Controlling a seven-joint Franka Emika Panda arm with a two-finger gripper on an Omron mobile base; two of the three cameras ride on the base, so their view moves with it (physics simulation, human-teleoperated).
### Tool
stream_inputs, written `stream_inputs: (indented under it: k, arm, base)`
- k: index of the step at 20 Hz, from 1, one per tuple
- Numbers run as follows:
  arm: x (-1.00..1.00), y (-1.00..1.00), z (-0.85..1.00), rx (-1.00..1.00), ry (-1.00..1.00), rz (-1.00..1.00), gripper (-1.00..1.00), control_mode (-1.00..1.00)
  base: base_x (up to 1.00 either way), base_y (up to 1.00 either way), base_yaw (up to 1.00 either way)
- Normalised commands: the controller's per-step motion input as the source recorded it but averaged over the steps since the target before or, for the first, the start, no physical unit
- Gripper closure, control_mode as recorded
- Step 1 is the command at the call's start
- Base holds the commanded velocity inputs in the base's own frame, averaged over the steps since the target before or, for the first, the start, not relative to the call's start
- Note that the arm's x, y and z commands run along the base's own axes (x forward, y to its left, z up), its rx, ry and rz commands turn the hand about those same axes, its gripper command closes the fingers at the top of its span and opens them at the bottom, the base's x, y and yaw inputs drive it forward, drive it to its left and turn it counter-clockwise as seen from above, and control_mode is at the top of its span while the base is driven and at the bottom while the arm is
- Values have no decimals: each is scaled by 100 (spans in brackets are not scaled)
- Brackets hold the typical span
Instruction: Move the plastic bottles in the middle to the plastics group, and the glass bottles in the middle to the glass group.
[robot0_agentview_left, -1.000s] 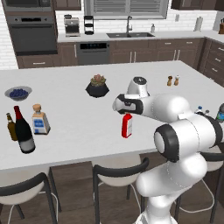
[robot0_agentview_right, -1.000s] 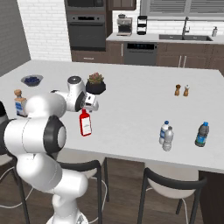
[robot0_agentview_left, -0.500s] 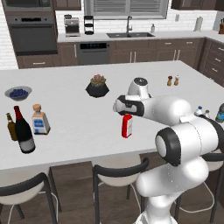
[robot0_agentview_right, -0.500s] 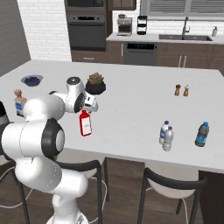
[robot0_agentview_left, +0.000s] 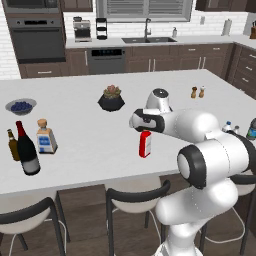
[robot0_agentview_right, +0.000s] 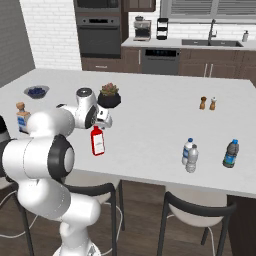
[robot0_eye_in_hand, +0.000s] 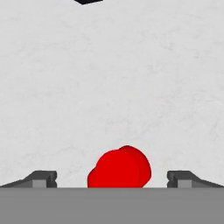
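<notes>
Nothing moved; claw (robot0_eye_in_hand: 112, 179) above red bottle (robot0_agentview_left: 145, 144)

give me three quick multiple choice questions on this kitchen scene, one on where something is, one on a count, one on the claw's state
1. Where does the wine bottle stand?
A. beside the beer bottle and the square bottle
B. next to the salt and pepper shakers
C. in the sink

2. How many clear water bottles stand on the island?
A. none
B. two
C. five

3. What state is the claw in?
A. shut on the red bottle
B. shut on nothing
C. open above the red bottle

Answers: 1 A, all three stand together at the island's left end. 2 B, a pair stands left of the dark blue-green bottle. 3 C, the fingertips stand wide on either side of it.
</notes>
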Motion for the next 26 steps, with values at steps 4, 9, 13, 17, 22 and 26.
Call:
stream_inputs:
  k: [4, 9, 13, 17, 22, 26]
  arm:
    - [3, 0, 0, 0, 0, 0, -100, -100]
    - [8, 0, 0, 0, 1, 0, -100, -100]
    - [1, 0, 0, 0, 0, 0, -100, -100]
    - [0, 0, 0, 0, 0, 0, -100, -100]
    - [2, 0, 0, 0, 0, 0, -100, -100]
    - [0, 0, 0, 0, 0, 0, 100, -100]
  base:
    - [0, 0, 0]
    - [0, 0, 0]
    - [0, 0, 0]
    - [0, 0, 0]
    - [0, 0, 0]
    - [0, 0, 0]
